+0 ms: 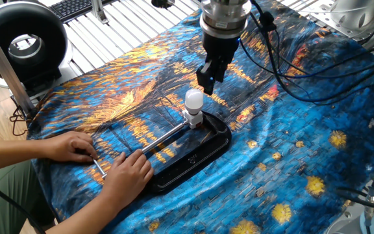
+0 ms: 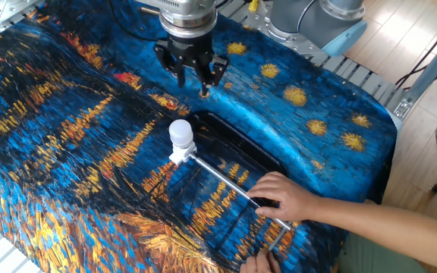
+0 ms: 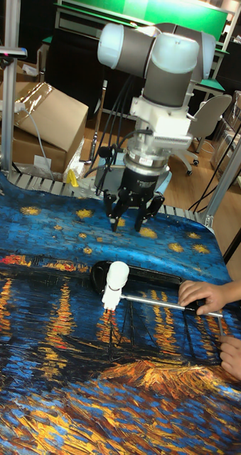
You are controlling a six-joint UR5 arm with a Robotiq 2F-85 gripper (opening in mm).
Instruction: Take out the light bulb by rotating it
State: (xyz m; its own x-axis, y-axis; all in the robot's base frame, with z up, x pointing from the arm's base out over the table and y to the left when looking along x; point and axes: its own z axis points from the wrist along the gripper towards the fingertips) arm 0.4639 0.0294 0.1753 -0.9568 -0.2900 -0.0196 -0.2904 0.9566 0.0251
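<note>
One tabletop [image 1: 317, 130], draped in a single blue and gold painted cloth [image 2: 67, 136], carries everything; one robot arm [image 3: 159, 64] reaches down over it, and two human hands rest at the near edge, one hand [image 2: 283, 196] gripping the near end of a single metal rod [image 2: 226, 180], the other hand [image 1: 70, 146] lying beside it. One black tray [image 1: 203, 153] lies on the cloth, with one small white socket [image 1: 193, 119] at its rim, fixed to the end of the rod. One light bulb [image 1: 194, 100] stands upright in that socket, globe upward. The one end effector [image 2: 191, 79] hangs in the air with its fingers spread apart and holding nothing; the light bulb sits below it and a little toward the hands, near but clearly apart from the fingertips, with no contact
</note>
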